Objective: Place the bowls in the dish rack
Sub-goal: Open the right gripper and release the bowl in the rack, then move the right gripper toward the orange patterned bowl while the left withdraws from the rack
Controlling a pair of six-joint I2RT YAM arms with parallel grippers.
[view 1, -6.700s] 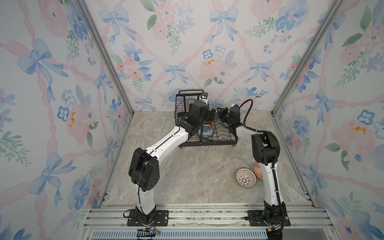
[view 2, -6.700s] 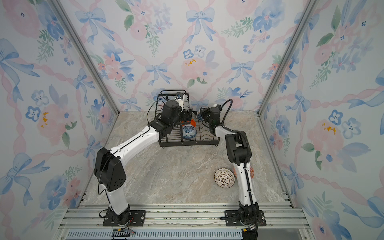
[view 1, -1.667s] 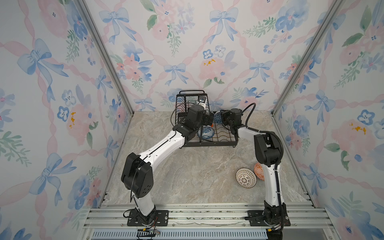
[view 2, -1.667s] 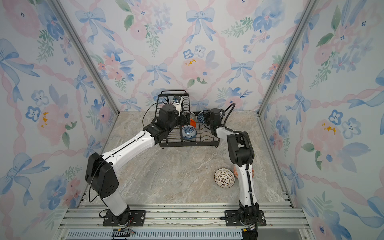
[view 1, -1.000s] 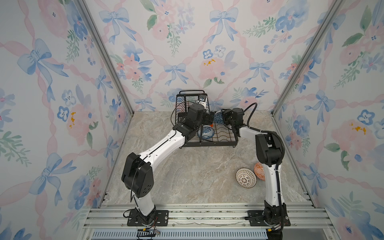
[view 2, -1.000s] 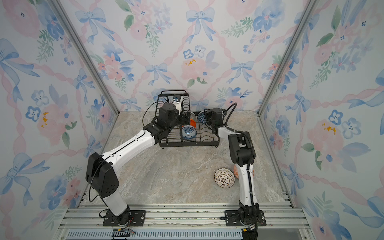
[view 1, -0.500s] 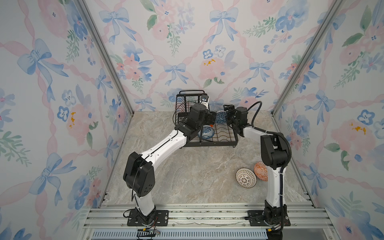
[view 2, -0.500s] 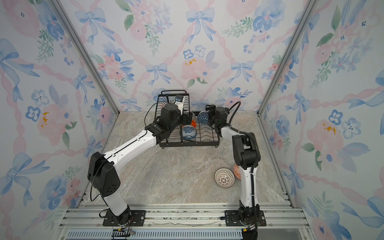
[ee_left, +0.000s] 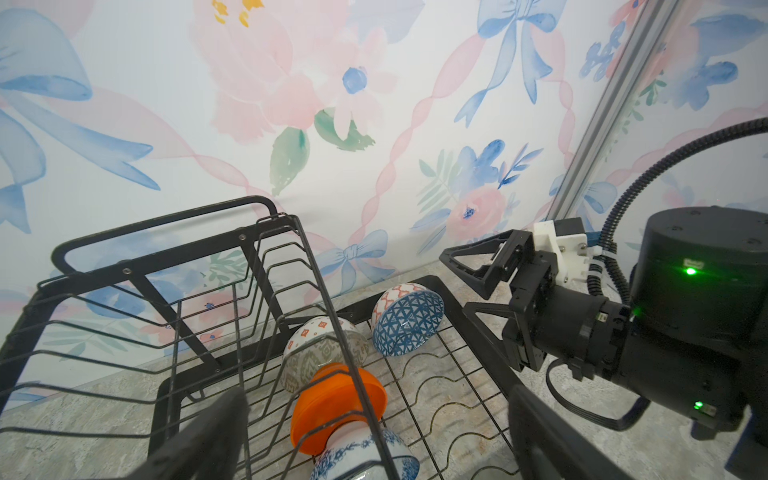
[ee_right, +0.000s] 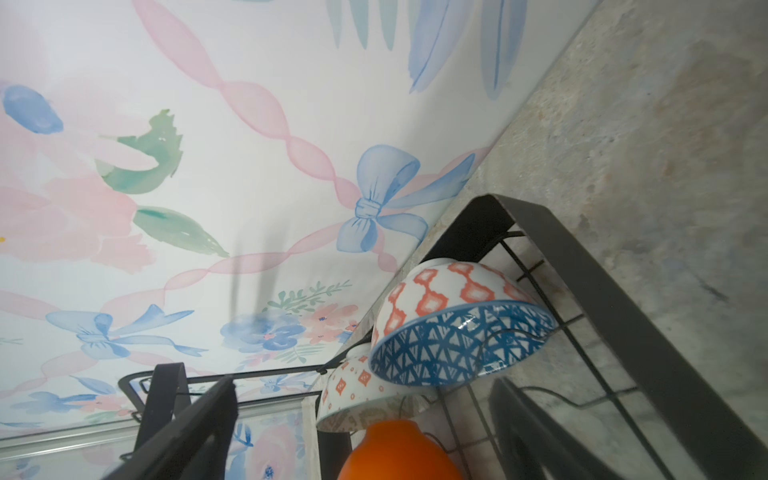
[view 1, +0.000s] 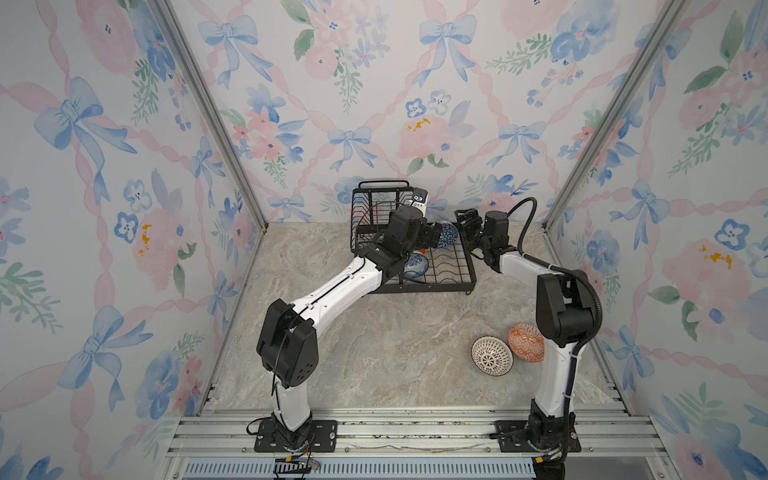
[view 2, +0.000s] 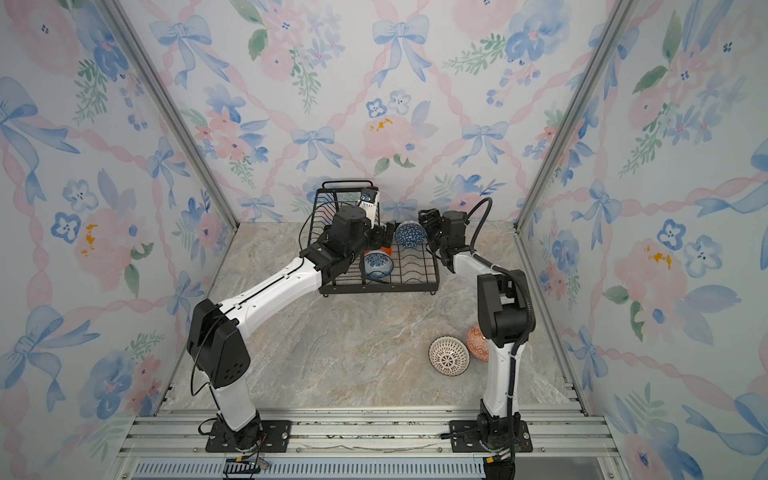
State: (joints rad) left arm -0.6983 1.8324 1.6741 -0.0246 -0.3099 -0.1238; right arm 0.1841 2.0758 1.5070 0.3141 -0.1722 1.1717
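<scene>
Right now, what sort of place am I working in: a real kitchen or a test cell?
Most likely a staged robot test booth, not a kitchen: bow-and-flower wallpaper panels joined by bare aluminium posts, a metal mounting rail along the front, and a dish rack on a marble-look tabletop.

Robot lab test booth: pastel floral bow wallpaper [view 1: 374,104] on three walls, aluminium posts [view 1: 210,112] in the corners, a marble-look tabletop [view 1: 395,345], and two robot arms [view 1: 336,291] bolted to a metal rail [view 1: 415,432] in front.
</scene>
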